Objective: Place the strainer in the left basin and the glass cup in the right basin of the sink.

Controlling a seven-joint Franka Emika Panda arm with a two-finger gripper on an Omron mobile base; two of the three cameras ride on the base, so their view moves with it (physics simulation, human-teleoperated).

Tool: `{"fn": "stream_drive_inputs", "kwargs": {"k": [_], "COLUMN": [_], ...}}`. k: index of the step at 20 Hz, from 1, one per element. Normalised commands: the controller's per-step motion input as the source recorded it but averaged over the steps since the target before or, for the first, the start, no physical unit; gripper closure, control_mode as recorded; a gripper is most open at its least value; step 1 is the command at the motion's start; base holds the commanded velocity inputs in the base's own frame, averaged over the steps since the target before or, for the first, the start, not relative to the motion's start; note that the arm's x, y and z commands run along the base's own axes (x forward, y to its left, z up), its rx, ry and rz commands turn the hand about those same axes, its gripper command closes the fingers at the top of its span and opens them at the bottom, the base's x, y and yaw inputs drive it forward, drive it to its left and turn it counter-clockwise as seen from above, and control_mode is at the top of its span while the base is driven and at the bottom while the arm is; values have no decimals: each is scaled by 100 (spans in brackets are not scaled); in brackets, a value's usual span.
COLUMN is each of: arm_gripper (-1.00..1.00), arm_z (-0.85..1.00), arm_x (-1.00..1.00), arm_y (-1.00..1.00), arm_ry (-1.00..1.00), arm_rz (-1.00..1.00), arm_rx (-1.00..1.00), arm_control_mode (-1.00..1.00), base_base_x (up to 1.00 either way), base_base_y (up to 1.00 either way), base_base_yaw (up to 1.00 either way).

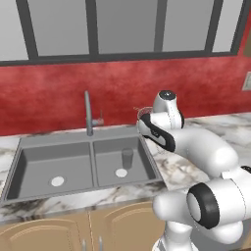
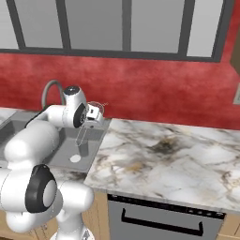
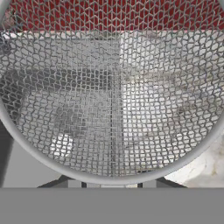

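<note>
The strainer (image 3: 112, 87), a round silver mesh bowl, hangs in the air over the right rim of the sink (image 1: 19, 147). My gripper (image 3: 112, 183) is shut on its rim. It shows small by the wrist as a mesh bowl (image 2: 96, 107) and pokes out behind the arm (image 1: 142, 113). The glass cup (image 1: 127, 158) stands upright in the right basin (image 1: 110, 157), near the pale drain, and appears again as a clear tumbler (image 2: 83, 146). The left basin (image 1: 34, 166) holds nothing but its drain. Through the mesh I make out grey basin floor and marble counter.
A tall curved faucet (image 1: 88, 115) rises at the sink's back edge, left of the hand. Marble counter (image 2: 164, 154) stretches to the right, with a dishwasher front (image 2: 164, 215) below it. A red wall runs behind, and wooden cabinet doors (image 1: 49, 238) sit under the sink.
</note>
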Motion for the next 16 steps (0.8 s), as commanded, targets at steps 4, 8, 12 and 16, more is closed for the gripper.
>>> {"fn": "stream_drive_inputs", "kwargs": {"k": [4, 8, 12, 16], "arm_gripper": [100, 100, 100, 100], "arm_z": [0, 0, 0, 0], "arm_x": [0, 0, 0, 0], "arm_y": [0, 0, 0, 0], "arm_ry": [0, 0, 0, 0], "arm_rz": [0, 0, 0, 0], "arm_rx": [0, 0, 0, 0], "arm_control_mode": [100, 100, 100, 100], "base_base_x": [-24, -13, -6, -8], "base_base_y": [42, 43, 43, 47], "base_base_yaw": [0, 0, 0, 0]}}
